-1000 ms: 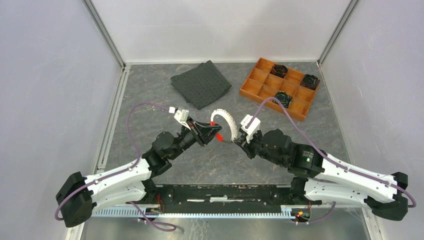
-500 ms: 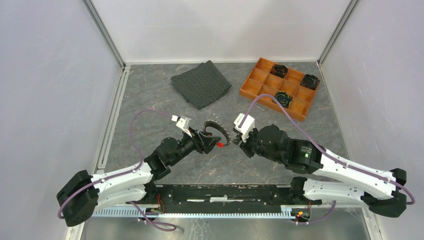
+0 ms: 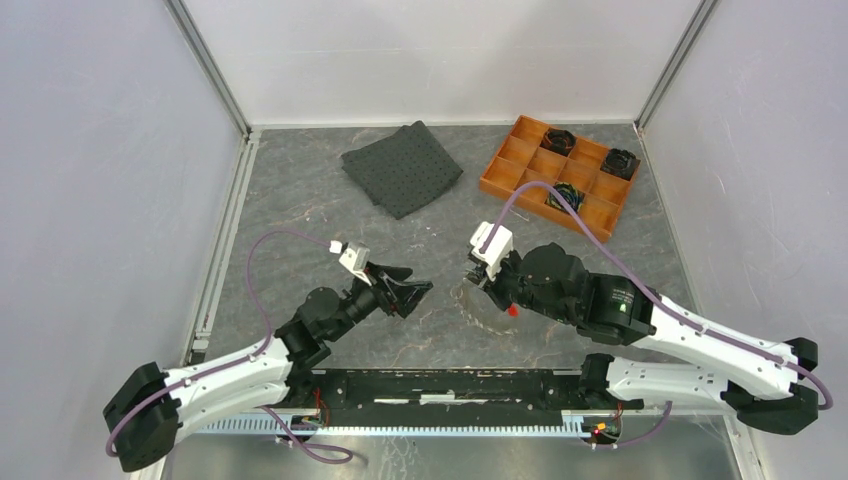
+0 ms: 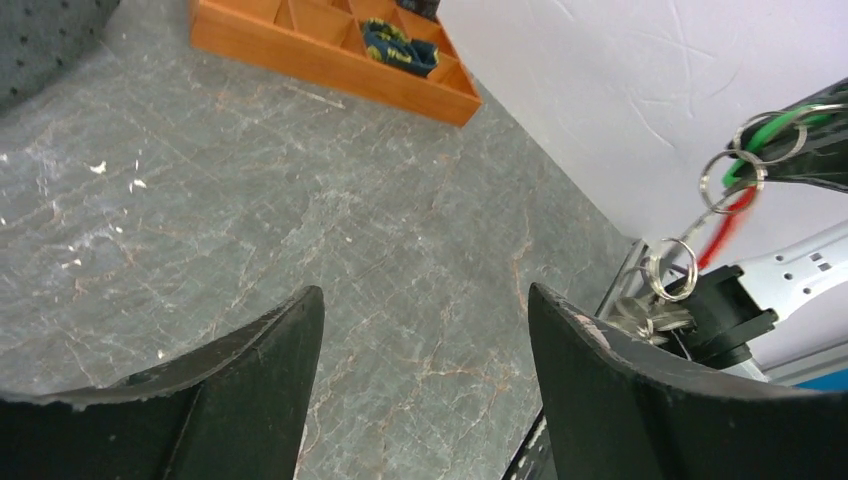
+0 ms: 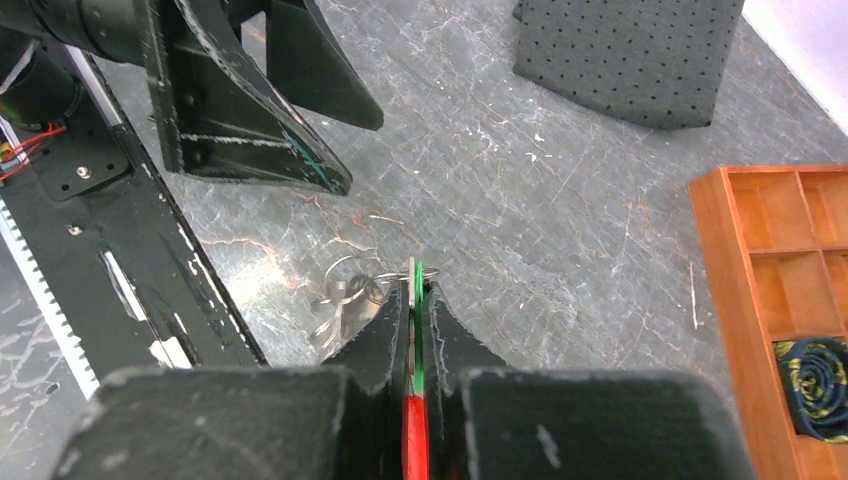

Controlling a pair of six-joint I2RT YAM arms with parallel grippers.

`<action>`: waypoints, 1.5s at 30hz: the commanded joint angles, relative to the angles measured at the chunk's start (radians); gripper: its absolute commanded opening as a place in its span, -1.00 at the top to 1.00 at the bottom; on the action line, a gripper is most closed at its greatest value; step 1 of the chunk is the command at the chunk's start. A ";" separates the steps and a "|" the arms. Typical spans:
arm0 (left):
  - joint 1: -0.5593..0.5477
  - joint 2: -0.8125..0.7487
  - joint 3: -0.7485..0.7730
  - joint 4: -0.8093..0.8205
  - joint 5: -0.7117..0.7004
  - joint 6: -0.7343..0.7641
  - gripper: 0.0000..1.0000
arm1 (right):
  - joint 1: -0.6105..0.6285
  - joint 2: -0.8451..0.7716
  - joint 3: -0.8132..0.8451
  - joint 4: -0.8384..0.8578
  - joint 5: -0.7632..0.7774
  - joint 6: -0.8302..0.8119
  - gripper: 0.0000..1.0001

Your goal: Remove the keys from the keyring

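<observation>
Left pincer [image 4: 425,295] spread wide, empty; right pincer [image 5: 414,292] clamped on keyring's green and red part; keys [image 5: 348,290] dangling.

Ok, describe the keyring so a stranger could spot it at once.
Find the right arm, the one nearer the wooden tray. Its fingers pinch the keyring by its green and red part; the rest dangles from them, a short chain of thin silver wire loops, bare metal beside that coloured part.
</observation>
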 commanded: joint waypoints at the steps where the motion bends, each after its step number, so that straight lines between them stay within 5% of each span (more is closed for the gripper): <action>1: 0.000 -0.070 0.004 0.025 0.019 0.118 -0.55 | 0.004 0.012 0.074 -0.015 -0.005 -0.046 0.99; 8: -0.014 -0.104 0.089 0.005 0.069 0.235 -0.19 | 0.004 0.034 0.104 -0.029 -0.026 -0.057 0.99; 20: -0.084 -0.073 0.222 -0.032 0.139 0.362 0.02 | 0.004 0.124 0.230 -0.079 -0.036 -0.083 0.98; 45: -0.164 -0.002 0.292 -0.031 0.088 0.468 0.13 | 0.005 0.163 0.303 -0.100 -0.070 -0.107 0.99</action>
